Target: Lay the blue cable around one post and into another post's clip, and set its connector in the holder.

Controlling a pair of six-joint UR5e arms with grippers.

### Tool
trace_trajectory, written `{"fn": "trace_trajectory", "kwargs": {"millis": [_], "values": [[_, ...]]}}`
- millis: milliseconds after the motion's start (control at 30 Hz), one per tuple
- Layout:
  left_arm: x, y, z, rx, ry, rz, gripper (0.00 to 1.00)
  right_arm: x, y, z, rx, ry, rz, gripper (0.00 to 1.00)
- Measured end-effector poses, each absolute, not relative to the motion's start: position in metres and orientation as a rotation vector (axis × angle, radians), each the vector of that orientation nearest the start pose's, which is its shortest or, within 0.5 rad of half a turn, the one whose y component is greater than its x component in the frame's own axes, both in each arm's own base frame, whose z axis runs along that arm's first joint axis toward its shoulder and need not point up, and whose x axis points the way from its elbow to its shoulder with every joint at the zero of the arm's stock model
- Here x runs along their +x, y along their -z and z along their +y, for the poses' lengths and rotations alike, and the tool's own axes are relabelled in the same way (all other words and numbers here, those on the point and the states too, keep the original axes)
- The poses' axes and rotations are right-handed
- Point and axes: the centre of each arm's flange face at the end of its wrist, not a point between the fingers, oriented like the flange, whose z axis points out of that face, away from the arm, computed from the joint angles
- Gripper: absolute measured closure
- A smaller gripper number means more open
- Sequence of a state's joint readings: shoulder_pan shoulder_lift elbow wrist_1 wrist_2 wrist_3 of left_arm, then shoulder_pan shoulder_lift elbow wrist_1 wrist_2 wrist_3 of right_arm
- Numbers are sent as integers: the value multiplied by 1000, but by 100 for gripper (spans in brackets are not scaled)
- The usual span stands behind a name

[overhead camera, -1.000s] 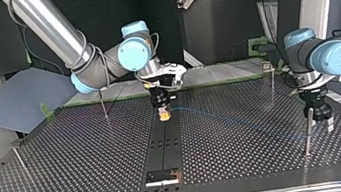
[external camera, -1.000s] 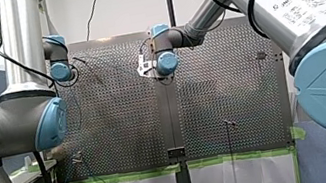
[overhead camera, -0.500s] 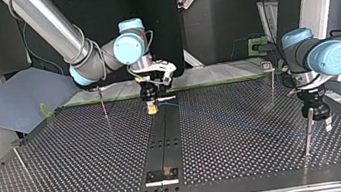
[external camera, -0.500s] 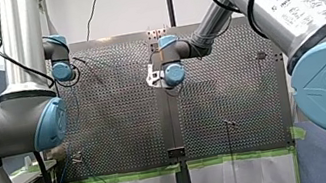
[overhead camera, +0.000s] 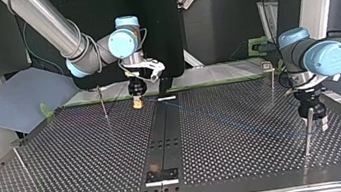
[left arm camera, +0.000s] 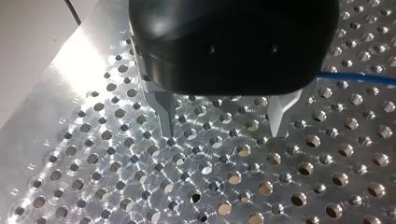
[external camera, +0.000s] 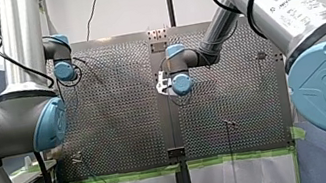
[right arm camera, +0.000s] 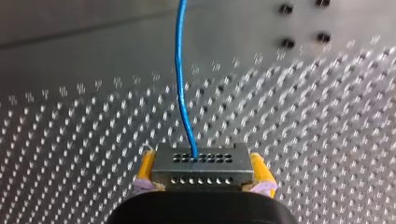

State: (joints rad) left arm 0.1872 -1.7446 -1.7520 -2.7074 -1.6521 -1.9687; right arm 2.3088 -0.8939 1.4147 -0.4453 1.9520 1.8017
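In the right wrist view my right gripper [right arm camera: 203, 184] is shut on a grey connector [right arm camera: 203, 167] between yellow pads. The blue cable [right arm camera: 181, 79] runs out of the connector over the perforated plate. In the top view that gripper [overhead camera: 137, 102] hangs near the far edge, left of the black centre strip. The cable [overhead camera: 222, 117] trails from it across the table toward my left gripper [overhead camera: 315, 123], which hovers beside a thin post [overhead camera: 307, 138]. My left gripper [left arm camera: 223, 133] is open, its metal fingers [left arm camera: 165, 114] just above the plate, nothing between them. The cable [left arm camera: 357, 78] passes beside it.
Other thin posts stand at the top view's left [overhead camera: 103, 104], far left [overhead camera: 20, 162] and far right [overhead camera: 272, 85]. A small black block [overhead camera: 161, 176] sits on the centre strip near the front edge; a white-edged piece [overhead camera: 166, 97] lies at its far end.
My right gripper has carried the connector toward the top view's left and far edge, off the centre strip. My left gripper shifted slightly beside its post.
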Motion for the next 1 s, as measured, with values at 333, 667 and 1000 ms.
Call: {"fn": "trace_trajectory", "kwargs": {"millis": [333, 667, 1000], "values": [[560, -352, -19, -525, 86, 1408, 0, 509, -165, -445, 1366, -1495, -1296, 100], [559, -351, -20, -537, 76, 1412, 0, 449, -136, -470, 1229, -1387, -1370, 100], [558, -351, -26, -527, 80, 1416, 0, 405, -112, -487, 1226, -1364, -1368, 100]]}}
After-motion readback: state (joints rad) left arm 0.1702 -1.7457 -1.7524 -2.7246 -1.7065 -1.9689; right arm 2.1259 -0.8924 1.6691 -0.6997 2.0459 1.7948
